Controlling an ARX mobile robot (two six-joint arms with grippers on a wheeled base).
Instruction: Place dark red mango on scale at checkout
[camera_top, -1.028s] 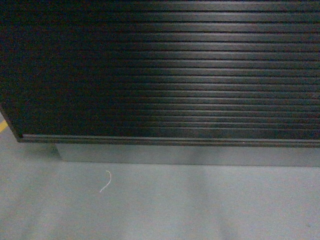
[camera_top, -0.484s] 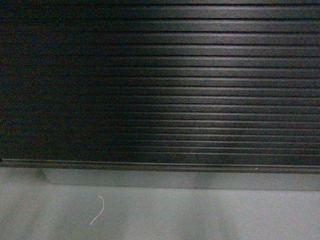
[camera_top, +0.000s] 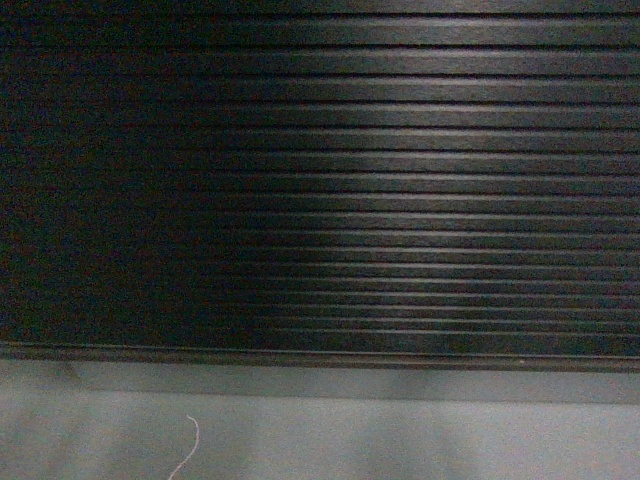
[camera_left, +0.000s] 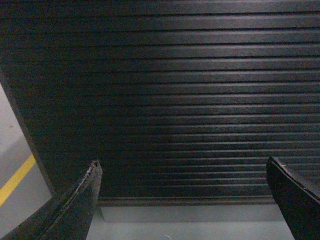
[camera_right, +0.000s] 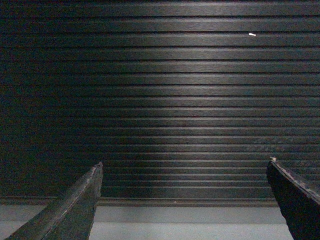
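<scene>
Checkout (camera_top: 380, 180) ribs were seen running horizontally, while left gripper (camera_left: 182, 167) and right gripper (camera_right: 184, 167) were held wide open, empty.

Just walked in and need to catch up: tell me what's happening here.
Nothing is being handled right now. The robot faces the ribbed black front of the checkout, with its grey base and the floor just below. The left gripper and right gripper are both open and empty, pointed at that panel. No mango or scale shows in any view. A thin white thread lies on the floor, and a yellow floor line shows at left.
</scene>
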